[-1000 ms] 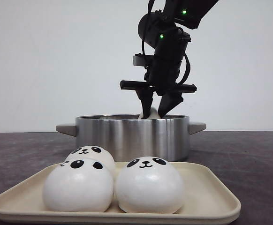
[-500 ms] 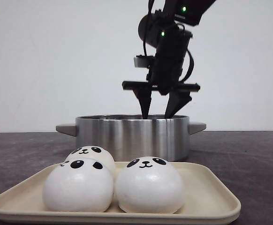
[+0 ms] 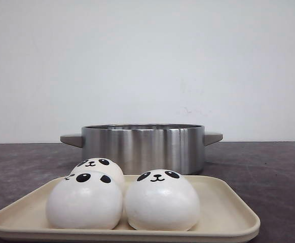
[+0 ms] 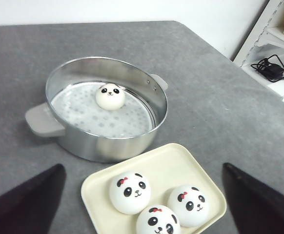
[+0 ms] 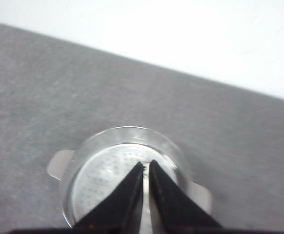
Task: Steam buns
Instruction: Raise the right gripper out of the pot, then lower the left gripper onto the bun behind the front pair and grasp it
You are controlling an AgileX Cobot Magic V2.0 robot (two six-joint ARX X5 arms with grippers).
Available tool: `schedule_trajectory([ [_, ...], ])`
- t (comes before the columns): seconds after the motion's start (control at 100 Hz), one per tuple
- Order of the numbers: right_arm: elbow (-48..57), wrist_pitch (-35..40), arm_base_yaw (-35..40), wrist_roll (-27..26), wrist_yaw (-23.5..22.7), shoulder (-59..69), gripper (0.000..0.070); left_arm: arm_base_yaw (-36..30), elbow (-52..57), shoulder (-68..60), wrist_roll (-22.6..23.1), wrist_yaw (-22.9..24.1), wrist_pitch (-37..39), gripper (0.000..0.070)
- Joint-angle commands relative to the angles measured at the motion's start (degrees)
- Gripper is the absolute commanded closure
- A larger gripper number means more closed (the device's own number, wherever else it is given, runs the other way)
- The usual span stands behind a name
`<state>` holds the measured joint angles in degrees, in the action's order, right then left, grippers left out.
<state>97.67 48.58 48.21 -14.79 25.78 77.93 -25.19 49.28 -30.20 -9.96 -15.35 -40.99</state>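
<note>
Three white panda-faced buns lie on a cream tray (image 3: 226,210): two in front (image 3: 85,200) (image 3: 161,200) and one behind (image 3: 98,167). The left wrist view shows them too (image 4: 129,193) (image 4: 189,204) (image 4: 157,222). A fourth bun (image 4: 110,96) sits on the perforated plate inside the steel pot (image 4: 108,146), which stands behind the tray (image 3: 142,147). My left gripper (image 4: 143,166) is open wide and empty, high above the tray (image 4: 176,161). My right gripper (image 5: 146,164) is shut and empty, high above the pot (image 5: 127,130); its fingers hide the bun inside.
The pot has two grey handles (image 3: 71,139) (image 3: 212,137). A white shelf with a black cable (image 4: 271,68) stands beyond the table's edge in the left wrist view. A white wall is behind the dark grey table (image 3: 269,167).
The right gripper let go of a bun in the pot, opened, then rose out of the front view. Its fingers are now together.
</note>
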Motion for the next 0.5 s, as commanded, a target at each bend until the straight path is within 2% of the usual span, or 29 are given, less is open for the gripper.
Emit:
schedule_trajectory([
  [0.0,0.94,2.69,2.12,0.55,3.37,-1.92,0.0693,-0.61,0.59,-2.56,-3.85,0.55,0.31,0.0153],
  [0.14,0.92,8.39,6.58,0.52,8.20,-8.11,0.0693,-2.16,0.59,-11.10,-6.47,0.26,-0.22,0.0125],
  [0.25,0.92,9.44,8.87,0.52,10.03,-11.80,0.0693,-4.33,0.59,-19.54,-6.56,0.31,0.20,0.0010],
  [0.49,0.92,9.40,9.75,0.52,11.80,-16.68,0.0693,-7.76,0.61,-36.94,-6.19,0.37,4.74,0.0008],
])
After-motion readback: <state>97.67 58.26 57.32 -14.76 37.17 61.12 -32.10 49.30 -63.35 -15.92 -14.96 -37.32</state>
